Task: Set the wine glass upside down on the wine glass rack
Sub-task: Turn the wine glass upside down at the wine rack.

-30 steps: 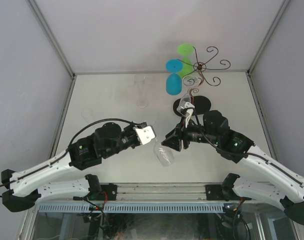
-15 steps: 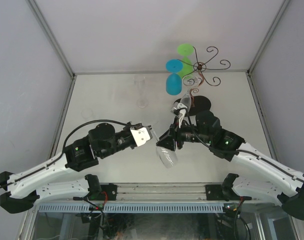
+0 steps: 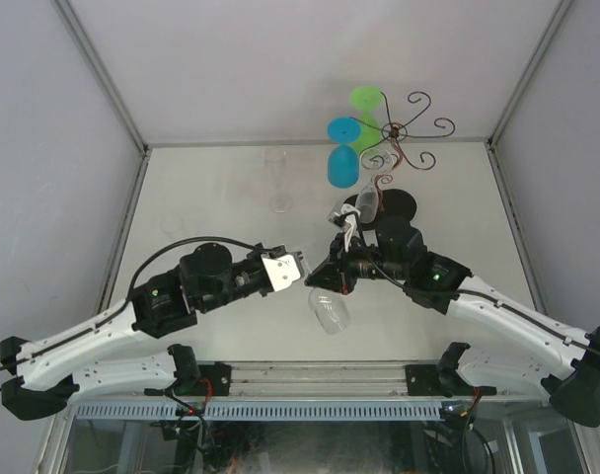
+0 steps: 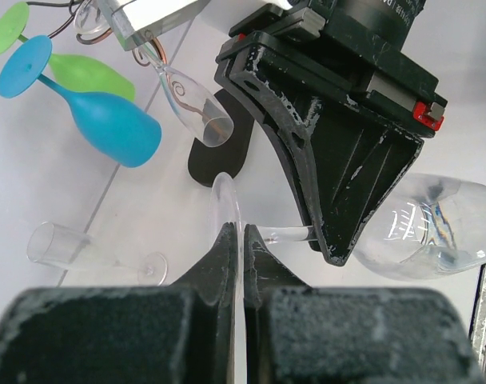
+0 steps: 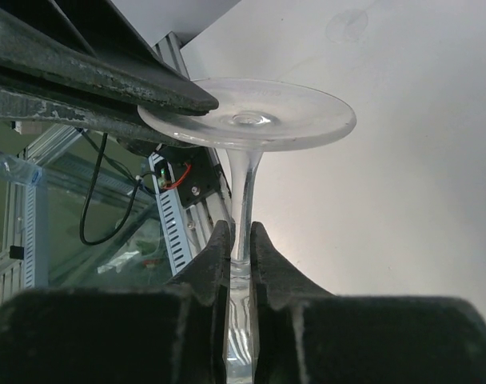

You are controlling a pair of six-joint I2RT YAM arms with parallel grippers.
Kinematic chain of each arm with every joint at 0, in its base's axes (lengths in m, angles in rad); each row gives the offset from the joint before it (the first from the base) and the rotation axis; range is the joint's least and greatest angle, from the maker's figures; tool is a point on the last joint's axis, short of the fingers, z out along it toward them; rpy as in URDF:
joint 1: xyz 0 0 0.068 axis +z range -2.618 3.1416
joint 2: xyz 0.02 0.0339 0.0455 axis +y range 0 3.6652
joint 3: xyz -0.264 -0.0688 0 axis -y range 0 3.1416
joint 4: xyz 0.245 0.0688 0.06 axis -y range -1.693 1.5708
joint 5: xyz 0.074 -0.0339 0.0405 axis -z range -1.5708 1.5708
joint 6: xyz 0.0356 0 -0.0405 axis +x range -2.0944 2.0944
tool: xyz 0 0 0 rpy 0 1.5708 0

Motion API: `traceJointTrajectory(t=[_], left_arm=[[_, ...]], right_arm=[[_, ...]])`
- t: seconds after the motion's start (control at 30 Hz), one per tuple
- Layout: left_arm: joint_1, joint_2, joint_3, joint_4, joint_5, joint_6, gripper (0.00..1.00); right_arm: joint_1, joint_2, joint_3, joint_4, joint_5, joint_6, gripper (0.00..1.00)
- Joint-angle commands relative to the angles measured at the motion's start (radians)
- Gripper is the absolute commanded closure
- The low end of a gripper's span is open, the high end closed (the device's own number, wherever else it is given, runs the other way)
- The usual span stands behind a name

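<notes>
A clear wine glass [image 3: 328,312] hangs between my two grippers, above the table, bowl toward the near edge. My left gripper [image 3: 301,271] is shut on its thin round foot [image 4: 227,200]. My right gripper [image 3: 322,282] is shut on its stem [image 5: 244,184], near the bowl. In the left wrist view my left gripper [image 4: 237,232] pinches the foot edge-on and the bowl [image 4: 427,234] lies to the right. My right gripper [image 5: 241,240] grips where the stem meets the bowl. The wine glass rack [image 3: 404,133] stands at the back right on its black base [image 3: 399,205].
A blue glass [image 3: 341,160] and a green glass [image 3: 365,104] hang upside down on the rack's left arms, and a clear glass [image 3: 365,203] hangs lower by the base. A clear flute [image 3: 277,183] stands on the table at the back centre. Grey walls close in both sides.
My right arm has moved left, bringing its gripper in against the left gripper at the glass. The left gripper and the glass have barely moved.
</notes>
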Motion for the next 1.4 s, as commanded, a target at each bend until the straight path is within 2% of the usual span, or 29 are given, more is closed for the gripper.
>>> traceJointTrajectory(t=[0.0,0.2,0.33,0.53,0.67,0.73,0.77,0.83,0.9,1.07,1.37], left_arm=[[-0.004,0.002,-0.005,0.075,0.016,-0.013,1.00],[-0.003,0.001,-0.001,0.074,-0.019,-0.020,0.98],[-0.004,0.000,0.000,0.072,-0.017,-0.024,0.78],[-0.004,-0.012,0.011,0.070,-0.012,-0.054,0.56],[0.003,-0.040,0.009,0.095,-0.029,-0.090,0.45],[0.023,-0.059,0.006,0.124,-0.035,-0.131,0.40],[0.044,-0.064,0.005,0.137,-0.030,-0.159,0.32],[0.099,-0.073,0.012,0.155,-0.001,-0.218,0.26],[0.147,-0.073,0.023,0.161,0.018,-0.264,0.23],[0.183,-0.076,0.035,0.171,-0.022,-0.310,0.19],[0.224,-0.040,0.023,0.170,-0.094,-0.326,0.17]], right_arm=[[0.011,-0.007,0.002,0.043,-0.021,-0.012,1.00],[0.012,-0.027,-0.014,0.076,0.047,0.020,1.00],[0.010,-0.025,-0.026,0.129,0.067,0.049,1.00],[0.012,-0.026,-0.028,0.137,0.121,0.051,1.00],[0.012,-0.058,-0.031,0.100,0.185,0.017,1.00],[0.013,-0.088,-0.053,0.101,0.217,0.002,1.00],[0.014,-0.111,-0.075,0.115,0.233,-0.006,1.00],[0.023,-0.159,-0.122,0.144,0.270,-0.020,1.00],[0.032,-0.198,-0.152,0.151,0.300,-0.029,1.00],[0.071,-0.311,-0.238,0.181,0.422,-0.068,1.00],[0.106,-0.533,-0.439,0.323,0.610,-0.230,1.00]])
